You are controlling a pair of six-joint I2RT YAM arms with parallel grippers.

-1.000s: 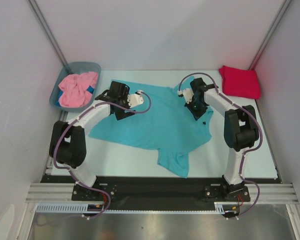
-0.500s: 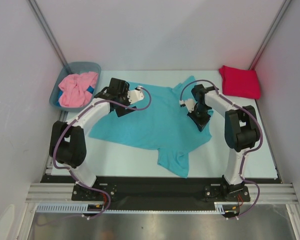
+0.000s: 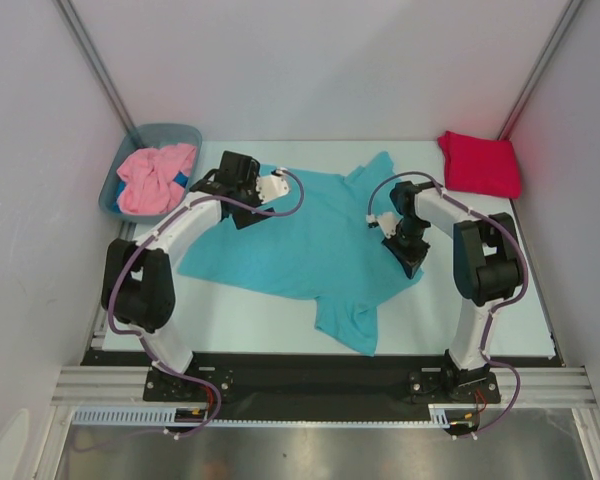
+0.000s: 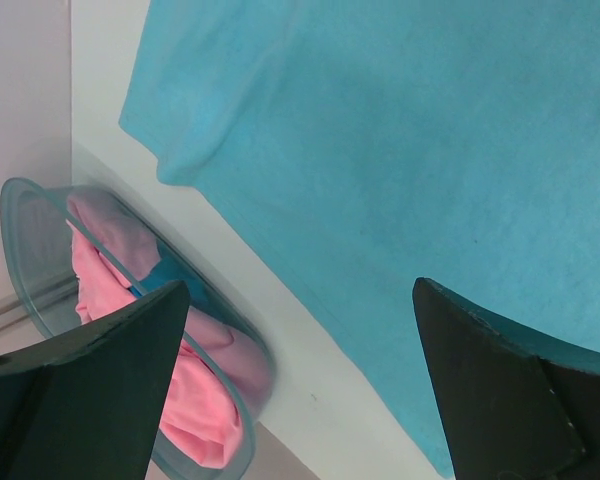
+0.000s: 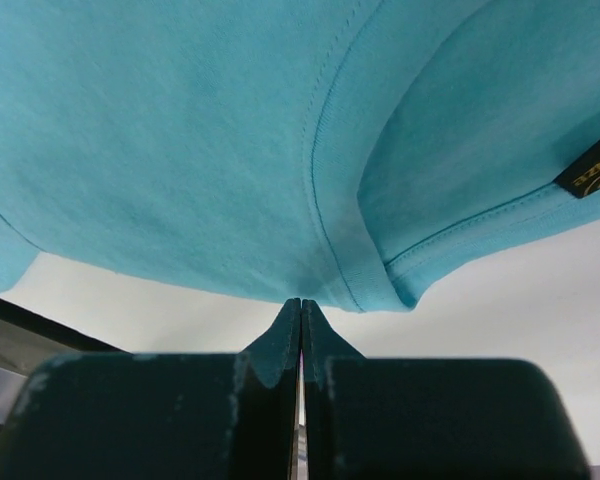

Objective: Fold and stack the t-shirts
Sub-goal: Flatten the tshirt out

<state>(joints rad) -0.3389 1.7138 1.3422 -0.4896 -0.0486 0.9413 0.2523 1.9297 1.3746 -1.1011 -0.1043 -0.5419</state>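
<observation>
Turquoise shirt [image 3: 300, 240] spread mid-tabletop [image 3: 250, 315]. Left fingers [image 4: 500, 390] spread wide above far-left edge. Right fingers [image 5: 270, 370] pressed together, tips at collar edge, nothing visibly pinched.

My left arm [image 3: 185, 230] and right arm [image 3: 470, 330] are built alike: white tubular links between bulky black joints, each rising from a black base [image 3: 170, 383]. A thin mauve-grey cable [image 3: 108, 300] runs in loose loops along each, from base to wrist, and a small white block [image 3: 273, 188] sits by each wrist. My left gripper [image 4: 300, 290] has dark, wedge-shaped fingers [image 4: 90, 390]. My right gripper [image 5: 300, 318] has the same, tapering to thin edges.
</observation>
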